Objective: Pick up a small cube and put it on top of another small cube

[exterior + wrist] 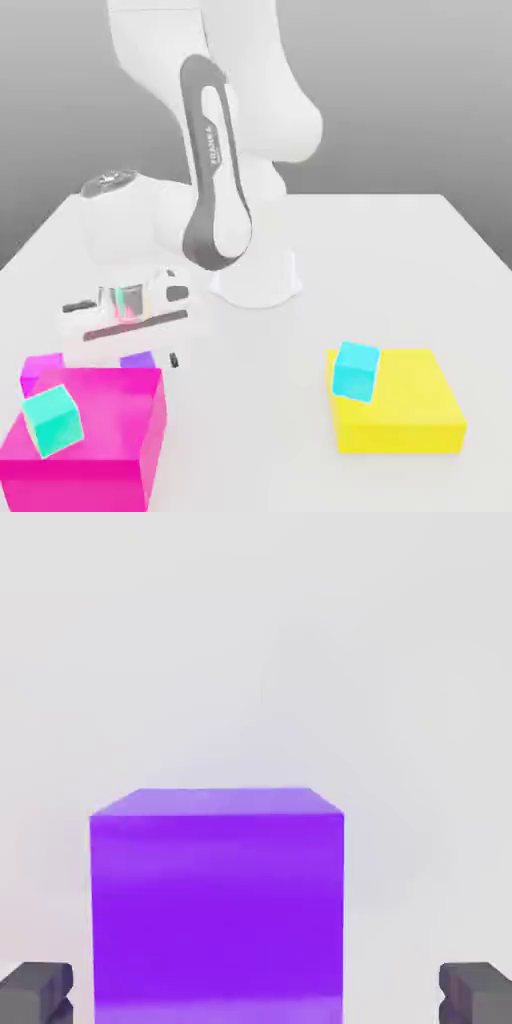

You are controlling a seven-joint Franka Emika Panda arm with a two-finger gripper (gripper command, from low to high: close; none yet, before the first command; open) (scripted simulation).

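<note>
gripper [256, 994]: wide open, nothing held | small violet-purple cube [218, 912]: sitting between the fingertips, kinda off-center | teal cube [53, 421]: on big pink block [95, 425]

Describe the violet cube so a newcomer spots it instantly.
Find the big pink block at the exterior view's left. Just behind its far edge, partly hidden by it, sits the small violet cube. It is bluer and darker than the magenta cube nearby, and unlike the teal cube, isn't on the block.
</note>
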